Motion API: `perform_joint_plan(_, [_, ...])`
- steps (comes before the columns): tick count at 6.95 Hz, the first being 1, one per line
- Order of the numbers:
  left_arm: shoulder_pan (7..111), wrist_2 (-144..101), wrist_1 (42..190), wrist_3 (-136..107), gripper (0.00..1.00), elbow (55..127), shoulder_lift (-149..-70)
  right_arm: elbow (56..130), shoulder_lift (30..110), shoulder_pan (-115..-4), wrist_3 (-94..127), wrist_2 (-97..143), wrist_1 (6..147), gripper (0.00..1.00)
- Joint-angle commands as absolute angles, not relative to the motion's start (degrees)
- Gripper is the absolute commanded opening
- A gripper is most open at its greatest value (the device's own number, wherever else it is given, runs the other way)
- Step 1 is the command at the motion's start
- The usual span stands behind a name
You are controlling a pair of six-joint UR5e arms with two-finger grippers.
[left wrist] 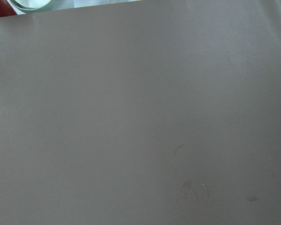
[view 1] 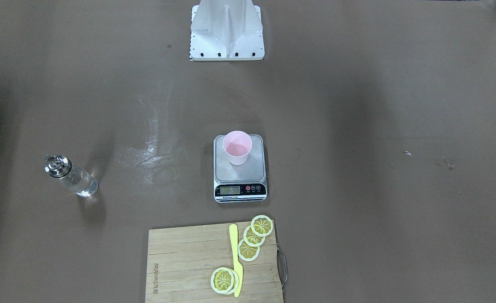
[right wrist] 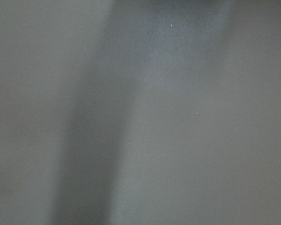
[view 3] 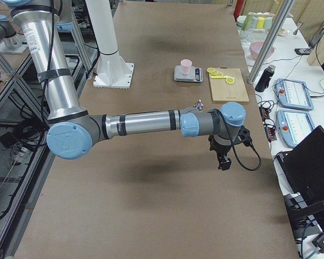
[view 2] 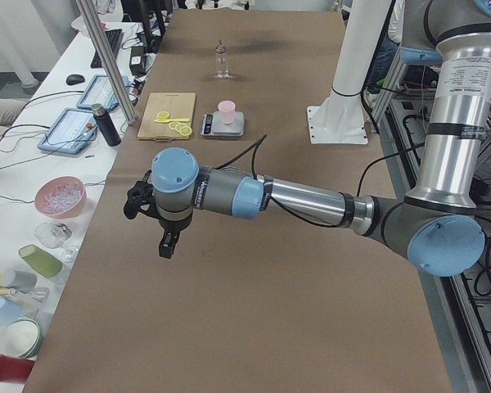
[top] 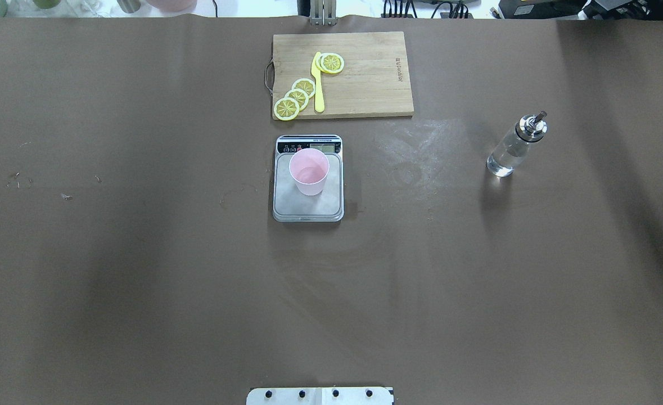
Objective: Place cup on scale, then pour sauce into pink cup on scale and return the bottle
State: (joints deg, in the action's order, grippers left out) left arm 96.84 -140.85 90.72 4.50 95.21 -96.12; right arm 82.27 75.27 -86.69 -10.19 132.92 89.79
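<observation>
The pink cup (top: 309, 171) sat upright on the scale (top: 307, 209) on the brown table (top: 140, 281), the bottle (top: 512, 151) well apart at its three o'clock. Whether the left fingers (view 2: 167, 243) or right fingers (view 3: 223, 161) were clenched, I couldn't tell.

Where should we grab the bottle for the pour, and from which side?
Grip the bottle on its clear glass body, below the metal pourer cap. It stands upright, alone on the robot's right half of the table, so a level approach from that side probably works: the straight cylinder suits a pinch and leaves the spout free.
</observation>
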Motion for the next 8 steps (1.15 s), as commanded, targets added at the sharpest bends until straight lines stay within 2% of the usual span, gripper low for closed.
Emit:
perform_joint_plan(1, [97.4, -141.1, 91.1, 5.0, 0.97, 96.2, -94.0, 82.1, 78.8, -86.7, -11.8, 132.9, 89.5, 1.0])
perform_joint_plan(5, [97.4, -141.1, 91.3, 5.1, 0.97, 98.3, -90.1, 82.0, 84.9, -87.4, -11.3, 134.7, 83.5, 1.0])
perform_joint_plan(8, [97.4, -141.2, 91.4, 5.1, 0.97, 98.4, -90.1, 82.6, 84.5, -88.0, -11.3, 134.1, 79.9, 1.0])
